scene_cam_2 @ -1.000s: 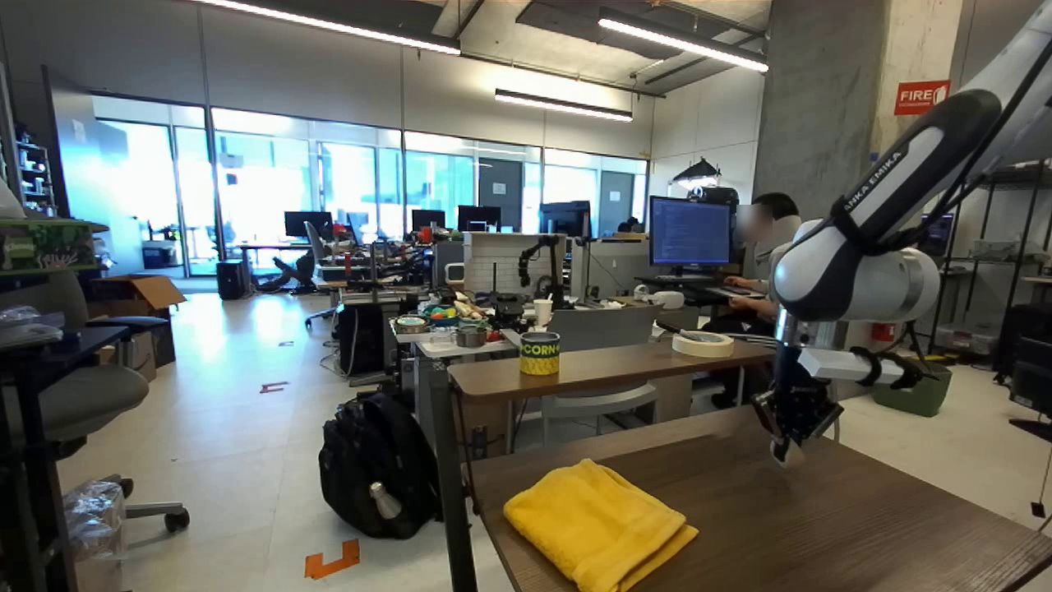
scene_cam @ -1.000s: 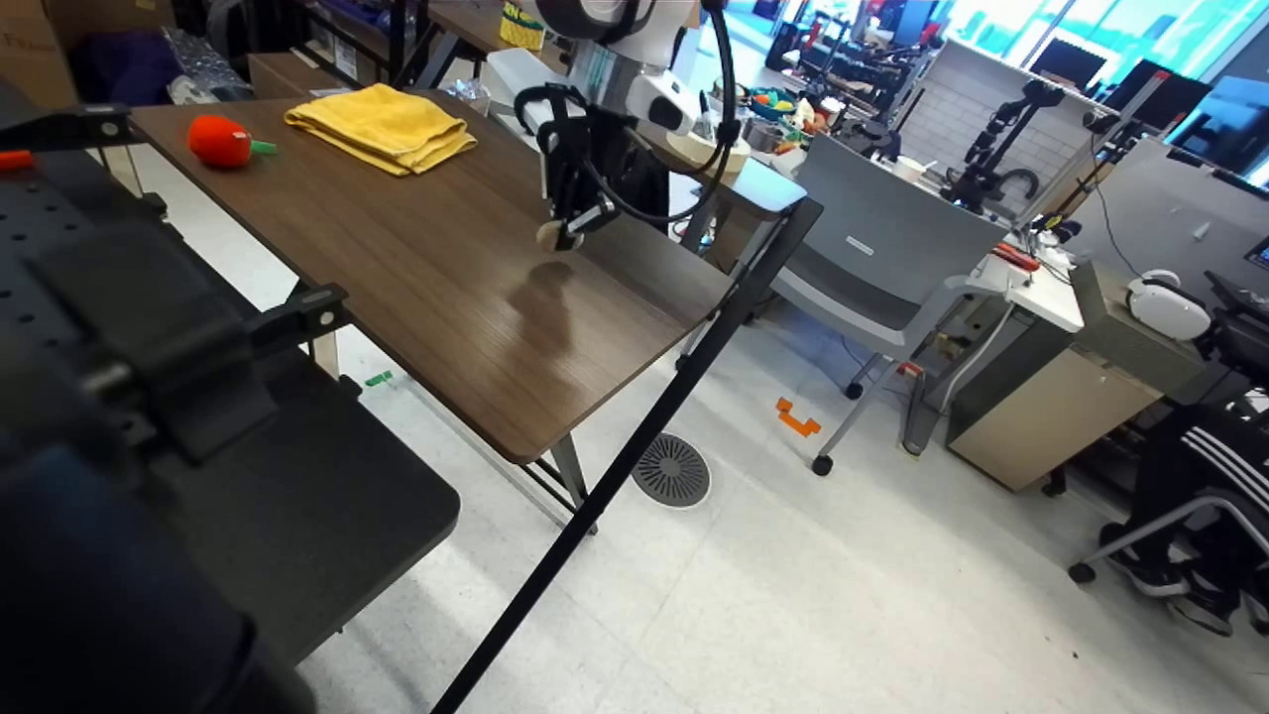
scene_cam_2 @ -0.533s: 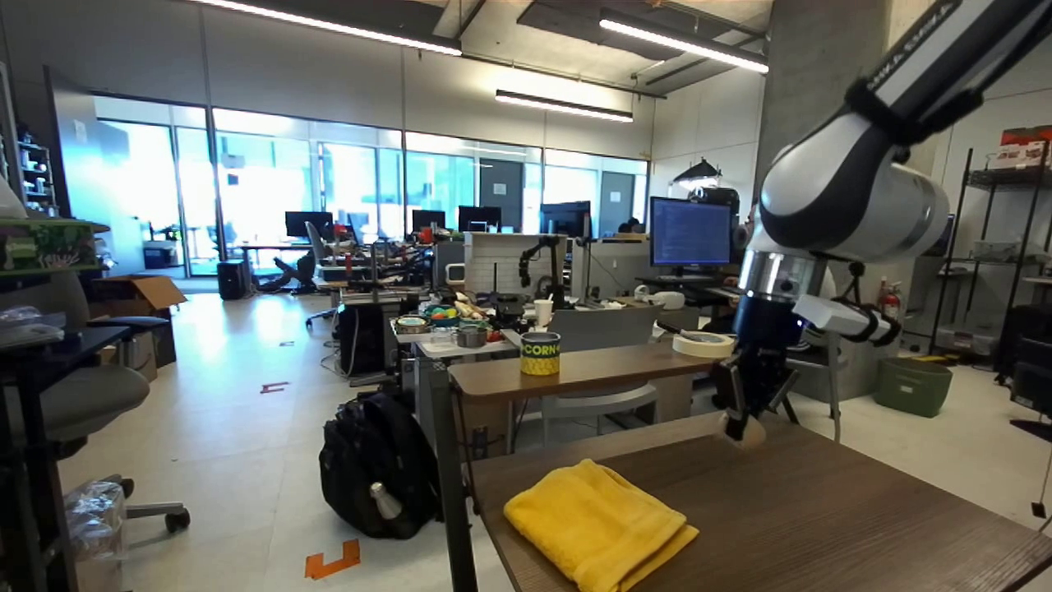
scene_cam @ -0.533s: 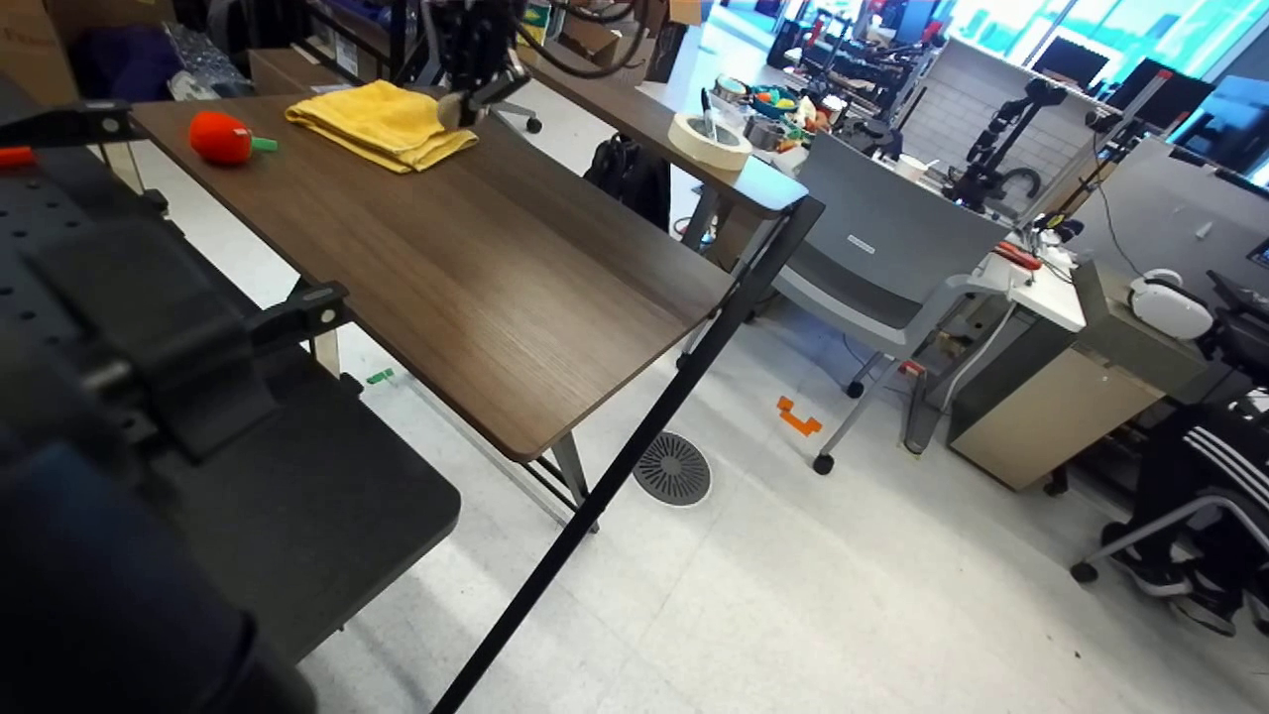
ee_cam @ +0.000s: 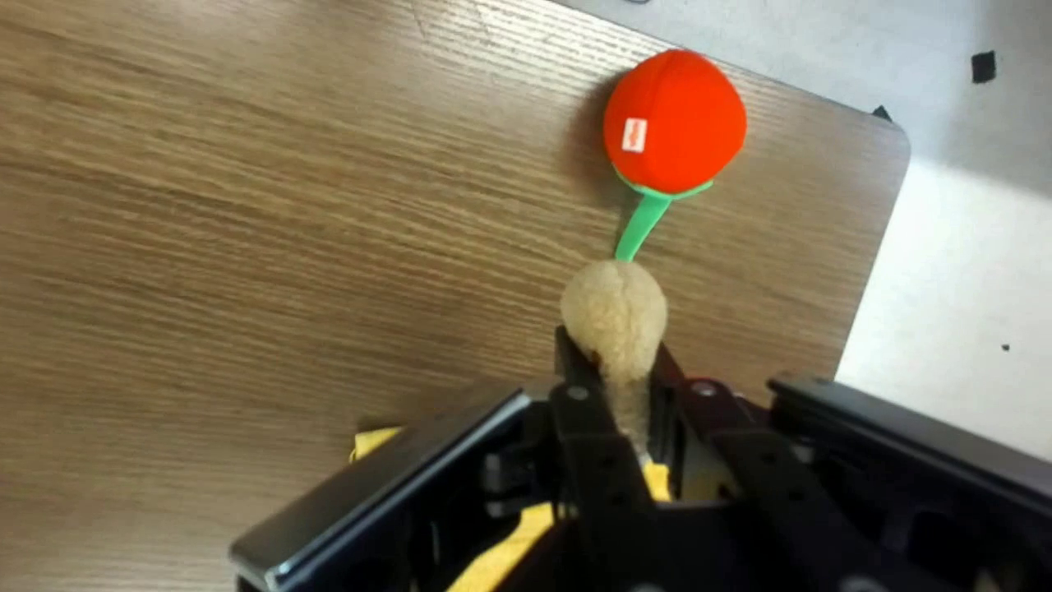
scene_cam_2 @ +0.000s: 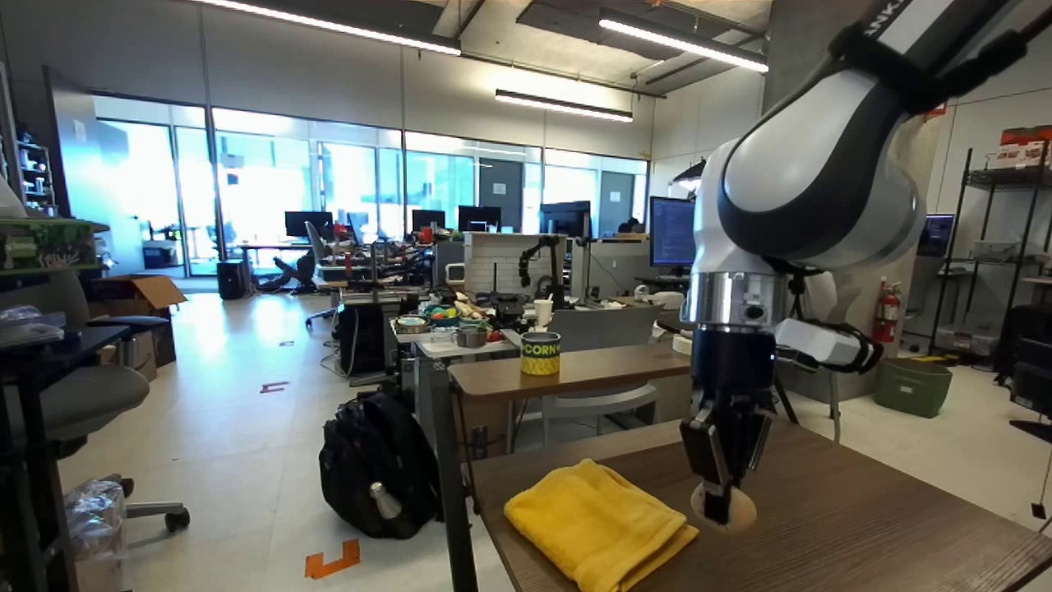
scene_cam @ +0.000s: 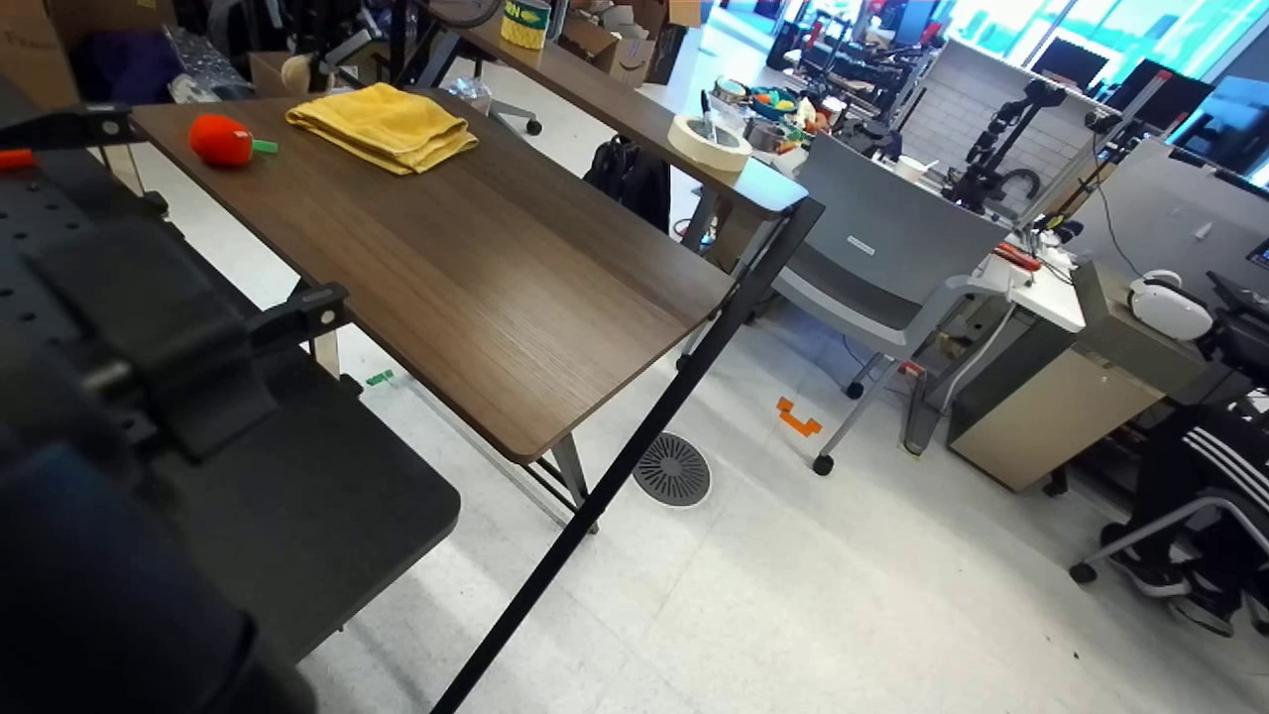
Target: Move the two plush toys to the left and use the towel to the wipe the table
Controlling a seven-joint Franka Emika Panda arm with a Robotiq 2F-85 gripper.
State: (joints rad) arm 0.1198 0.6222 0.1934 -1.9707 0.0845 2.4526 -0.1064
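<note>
Plush toy in red, green stem pointing right, lies at the far left end of a brown table in an exterior view. Just right of it, higher and apart, the gripper clamps a beige toy between its fingers; in the wrist view, the red one lies beyond their tips. Farther right, a folded yellow towel lies on the table, with a corn can on the shelf behind.
</note>
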